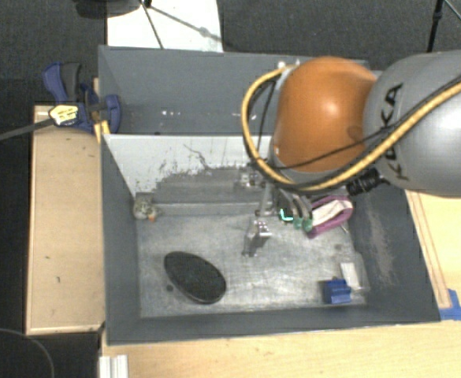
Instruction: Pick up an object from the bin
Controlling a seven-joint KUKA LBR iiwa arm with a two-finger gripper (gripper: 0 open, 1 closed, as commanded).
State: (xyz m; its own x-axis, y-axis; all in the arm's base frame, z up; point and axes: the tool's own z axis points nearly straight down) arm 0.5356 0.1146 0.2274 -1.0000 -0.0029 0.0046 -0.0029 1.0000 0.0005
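Observation:
My gripper [255,239] hangs low over the bare middle of the bin floor, below the arm's orange cover. Just to its right lies a purple and white thing [331,214], partly hidden under the arm. A flat black oval pad [194,277] rests on the floor to the lower left of the gripper, well apart from it. I see nothing held in the gripper.
A small blue and white block [340,287] sits near the bin's front right corner. A little grey knob-like piece [143,207] lies at the back left by the wall. The arm and its cables cover the bin's back right part.

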